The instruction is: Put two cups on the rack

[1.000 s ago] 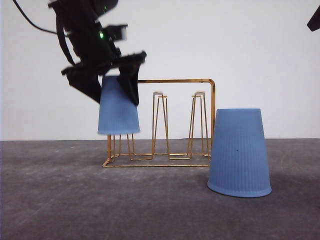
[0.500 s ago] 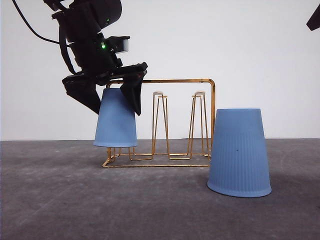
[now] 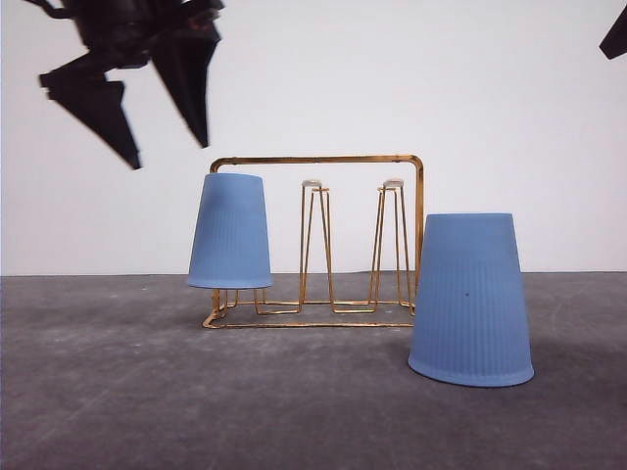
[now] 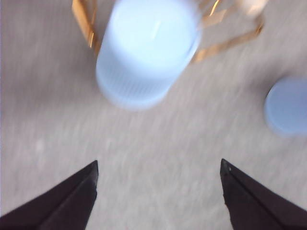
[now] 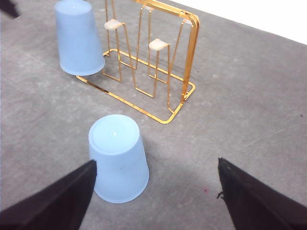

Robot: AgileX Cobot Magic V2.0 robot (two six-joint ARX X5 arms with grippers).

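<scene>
One cup [image 3: 229, 231] sat inverted on rack's [image 3: 323, 160] left prongs
Left gripper [image 3: 157, 93] wide open, empty, above it; right gripper [image 5: 153, 191] open, empty; second cup [image 3: 470, 299] on table, near right

My left gripper [image 3: 162, 122] hangs with its jaws spread and empty, above and to the left of the rack [image 3: 318, 240]. One cup [image 3: 229, 232] sits upside down on the rack's left prongs. The other cup [image 3: 471, 299] stands upside down on the table [image 3: 118, 392], just right of the rack and nearer the table's front edge.
</scene>
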